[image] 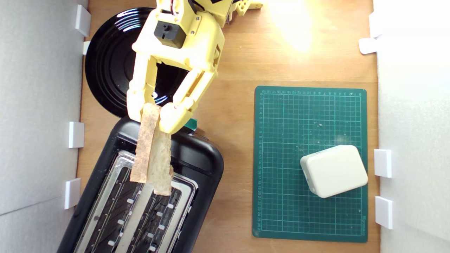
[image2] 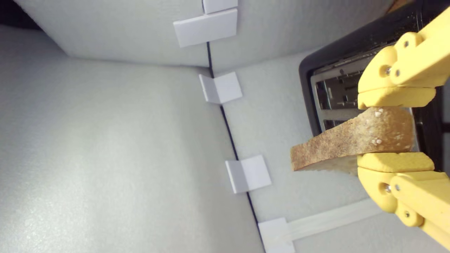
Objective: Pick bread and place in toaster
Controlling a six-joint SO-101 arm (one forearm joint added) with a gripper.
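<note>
My yellow gripper [image: 153, 114] is shut on the bread [image: 152, 151], a wedge with a tan crust and pale crumb that hangs edge-on from the fingertips. The slice hovers above the near end of the toaster [image: 200, 158], a glossy black body with a silver top plate and two slots, at the exterior view's lower left. The bread's lower end overlaps the slots in that view. In the wrist view the bread [image2: 355, 138] sits clamped between both yellow fingers [image2: 395, 98], with the toaster [image2: 330, 59] behind it. A teal lever [image: 192, 123] peeks out beside the gripper.
A round black plate [image: 109, 66] lies behind the toaster under the arm. A green cutting mat [image: 281, 158] at the exterior view's right carries a cream rounded box [image: 334, 171]. White foam walls [image: 35, 105] with clips border both sides.
</note>
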